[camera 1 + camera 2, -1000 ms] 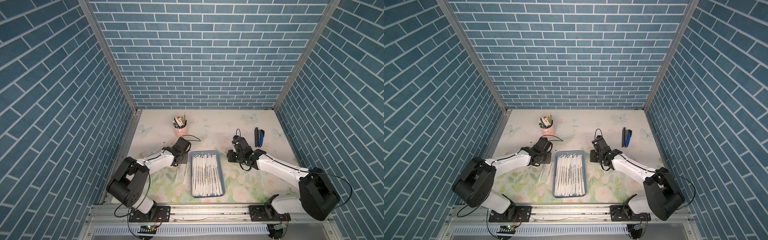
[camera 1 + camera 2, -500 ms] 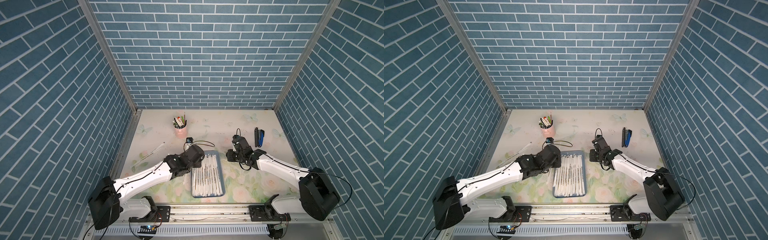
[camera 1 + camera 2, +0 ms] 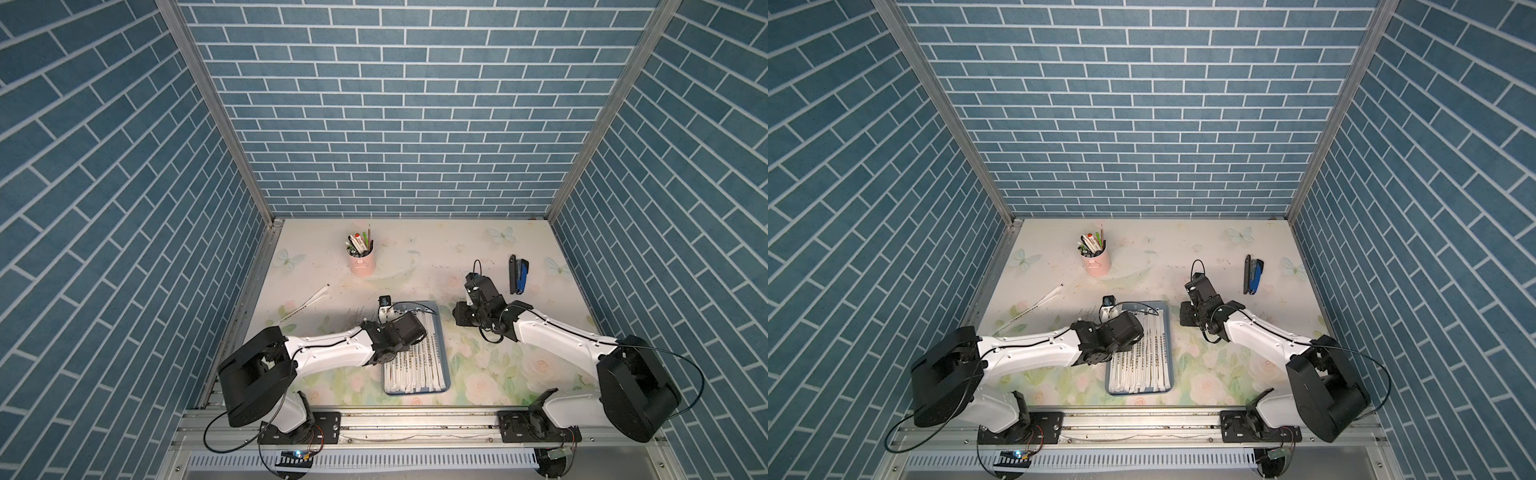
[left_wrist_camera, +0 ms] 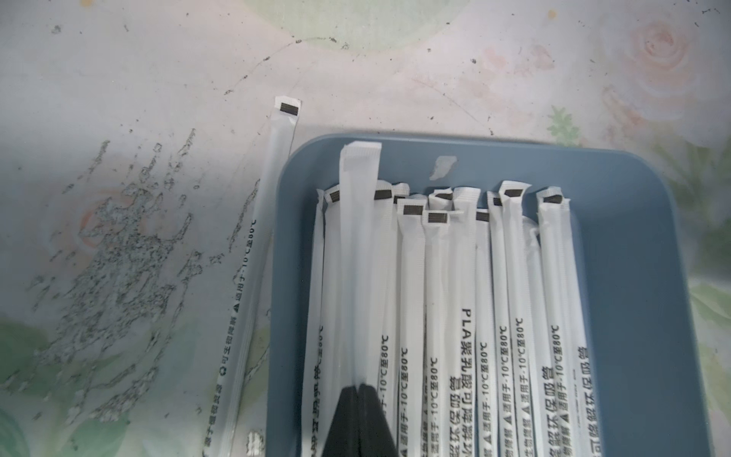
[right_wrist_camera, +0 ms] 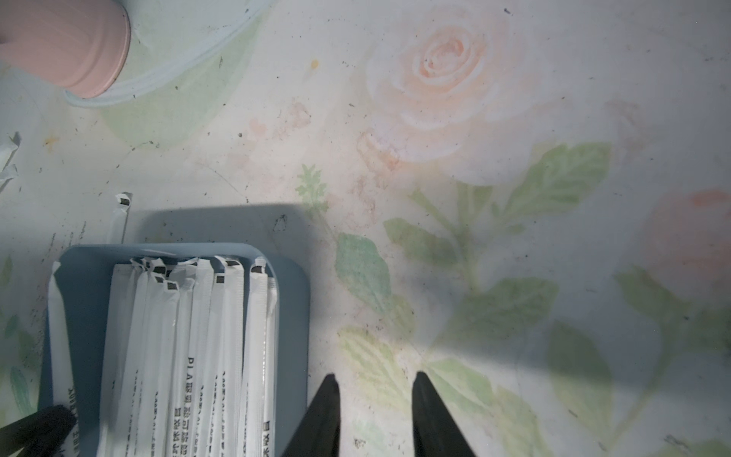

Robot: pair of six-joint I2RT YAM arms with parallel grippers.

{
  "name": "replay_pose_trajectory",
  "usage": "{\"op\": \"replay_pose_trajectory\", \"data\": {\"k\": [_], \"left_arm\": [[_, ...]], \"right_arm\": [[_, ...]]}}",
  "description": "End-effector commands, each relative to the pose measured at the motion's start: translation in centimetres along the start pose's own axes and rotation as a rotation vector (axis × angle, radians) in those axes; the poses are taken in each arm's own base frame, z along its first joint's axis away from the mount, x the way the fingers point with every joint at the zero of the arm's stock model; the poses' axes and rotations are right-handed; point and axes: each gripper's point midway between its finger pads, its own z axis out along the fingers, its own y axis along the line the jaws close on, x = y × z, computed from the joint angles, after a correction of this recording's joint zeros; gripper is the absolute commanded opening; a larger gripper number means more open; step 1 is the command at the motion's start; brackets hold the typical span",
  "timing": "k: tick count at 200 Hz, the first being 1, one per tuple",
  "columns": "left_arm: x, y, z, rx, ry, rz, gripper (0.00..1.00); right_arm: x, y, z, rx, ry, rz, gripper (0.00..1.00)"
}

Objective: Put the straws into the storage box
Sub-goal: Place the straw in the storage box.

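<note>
Held straw (image 4: pixel 359 237) above left side of storage box (image 4: pixel 633 277), over straws (image 4: pixel 510 277) already inside; clamped in left tool (image 4: pixel 360 389). Lower flat, parallel to pile; release only inside rim. Stray straw (image 4: pixel 273 198) just left of box on worktop (image 4: pixel 158 99). Right tool (image 5: pixel 375 382) part-open, empty, right of box.

Straws (image 4: pixel 466 277) — "PLA", "-10°C至80°C" on wrappers

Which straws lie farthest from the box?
The two slanted straws together near the left wall; a third straw lies beside the box, the others in or over it.
</note>
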Motion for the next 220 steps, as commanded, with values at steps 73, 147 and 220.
{"op": "replay_pose_trajectory", "data": {"k": [73, 147, 220], "left_arm": [[1.0, 1.1, 1.1, -0.078, 0.023, 0.078, 0.14], [-5.3, 1.0, -4.7, -0.005, -0.093, 0.096, 0.44], [-8.6, 8.2, -0.1, 0.044, -0.045, 0.120, 0.53]], "right_arm": [[-0.5, 0.3, -0.2, -0.016, -0.013, -0.005, 0.32], [-1.8, 0.2, -0.1, -0.005, -0.023, -0.041, 0.33], [-1.1, -2.7, 0.7, 0.151, 0.079, -0.143, 0.52]]}}
